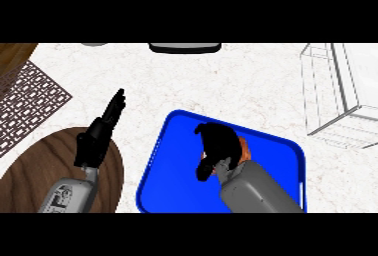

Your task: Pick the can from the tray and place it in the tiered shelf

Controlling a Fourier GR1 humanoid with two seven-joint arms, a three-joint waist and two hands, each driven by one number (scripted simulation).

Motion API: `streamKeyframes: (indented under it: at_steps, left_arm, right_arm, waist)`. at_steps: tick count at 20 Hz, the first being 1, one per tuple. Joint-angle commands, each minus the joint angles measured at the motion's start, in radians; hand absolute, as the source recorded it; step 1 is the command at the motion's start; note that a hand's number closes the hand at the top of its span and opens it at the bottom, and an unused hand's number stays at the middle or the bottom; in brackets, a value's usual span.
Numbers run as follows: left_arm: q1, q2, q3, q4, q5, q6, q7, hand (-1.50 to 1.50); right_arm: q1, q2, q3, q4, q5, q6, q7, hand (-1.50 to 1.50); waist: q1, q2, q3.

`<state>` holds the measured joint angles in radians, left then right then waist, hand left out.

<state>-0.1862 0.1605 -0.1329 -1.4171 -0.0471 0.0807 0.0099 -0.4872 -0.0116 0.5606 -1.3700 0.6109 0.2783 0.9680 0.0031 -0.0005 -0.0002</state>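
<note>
The orange can (243, 148) sits on the blue tray (177, 185) in the lower middle, and the right hand (218, 142) is curled around it. It is not lifted yet. The wire shelf (336, 95) waits at the upper right. The left hand (103, 130) rests with straight fingers at the left.

From my station I find the counter (221, 80) bare between the blue tray (177, 185) and the white wire tiered shelf (339, 95) at its right edge, so passage there stands open; the right hand (219, 145) sits over the tray, curled round the orange can (242, 148); the left hand (111, 115) rests open near the left edge, above a round wooden board (44, 160); a brown lattice mat (29, 100) lies in the far-left corner; a dark object (184, 47) sits at the far edge, well apart.
</note>
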Motion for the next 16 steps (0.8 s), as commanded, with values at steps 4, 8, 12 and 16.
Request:
streamKeyframes:
  at_steps: [4,8,12,16]
  left_arm:
    - [0.063,0.0,0.019,-0.041,-0.013,-0.013,-0.021,0.0]
    - [0.005,0.014,0.067,0.023,-0.003,-0.058,-0.037,0.0]
    - [0.01,0.004,0.057,-0.034,-0.013,-0.018,0.035,0.0]
    - [0.024,-0.014,0.041,-0.016,-0.022,-0.01,0.021,0.0]
  right_arm:
    - [-0.026,0.011,0.05,0.022,0.057,0.061,0.002,1.5]
    - [0.036,0.011,0.052,-0.107,0.093,0.088,0.031,1.5]
    - [0.145,-0.262,0.067,-0.235,-0.002,0.174,-0.407,1.5]
    - [0.109,-0.327,0.144,-0.325,-0.047,0.248,-0.62,1.5]
  waist:
    - [0.002,0.0,0.0]
    - [-0.003,0.0,0.0]
    - [-0.035,-0.009,0.004]
    - [-0.036,-0.018,0.015]
